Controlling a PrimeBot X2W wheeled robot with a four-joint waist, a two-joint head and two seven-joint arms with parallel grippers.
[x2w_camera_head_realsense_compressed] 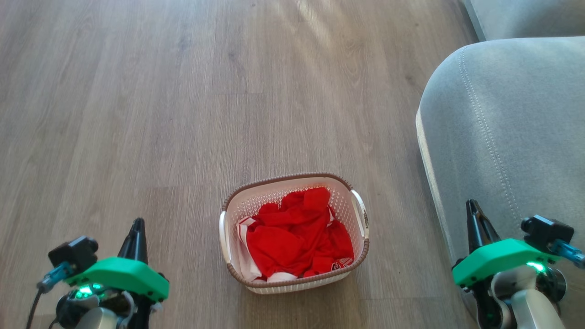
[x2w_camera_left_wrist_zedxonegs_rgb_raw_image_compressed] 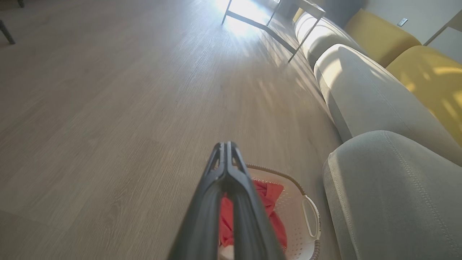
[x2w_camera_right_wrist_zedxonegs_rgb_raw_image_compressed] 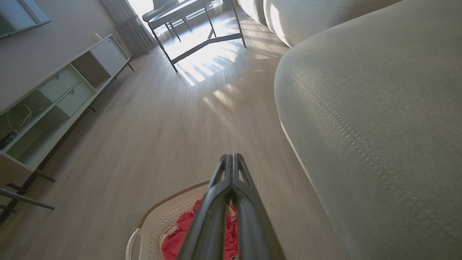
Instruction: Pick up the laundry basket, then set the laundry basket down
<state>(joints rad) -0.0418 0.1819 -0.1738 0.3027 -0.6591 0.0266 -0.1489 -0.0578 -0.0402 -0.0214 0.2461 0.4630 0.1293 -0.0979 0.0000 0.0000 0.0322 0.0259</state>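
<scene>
Standing upright on the wood floor [x2w_camera_head_realsense_compressed: 137,114], the basket [x2w_camera_head_realsense_compressed: 292,175] lies between the two grippers and well apart from both. Red-and-white clothes [x2w_camera_head_realsense_compressed: 297,237] are heaped inside it, below the brown rim. A white handle [x2w_camera_head_realsense_compressed: 222,230] sits on its left side and another [x2w_camera_head_realsense_compressed: 361,212] on its right. The grey sofa [x2w_camera_head_realsense_compressed: 512,137] is to the robot's right, with a strip of bare floor between it and the basket.

Left gripper [x2w_camera_head_realsense_compressed: 137,226]: low at the left, fingers pressed together and holding nothing. In the left wrist view its tips [x2w_camera_left_wrist_zedxonegs_rgb_raw_image_compressed: 226,146] meet above the basket's [x2w_camera_left_wrist_zedxonegs_rgb_raw_image_compressed: 292,209] far rim.

Right gripper [x2w_camera_head_realsense_compressed: 471,205]: low at the right, in front of the sofa arm, fingers likewise closed on each other and empty. In the right wrist view its tips [x2w_camera_right_wrist_zedxonegs_rgb_raw_image_compressed: 231,157] meet above the basket [x2w_camera_right_wrist_zedxonegs_rgb_raw_image_compressed: 162,216]. A low cabinet [x2w_camera_right_wrist_zedxonegs_rgb_raw_image_compressed: 54,94] lines the left wall, and a dark-framed table [x2w_camera_right_wrist_zedxonegs_rgb_raw_image_compressed: 195,21] stands in sunlight beyond.
</scene>
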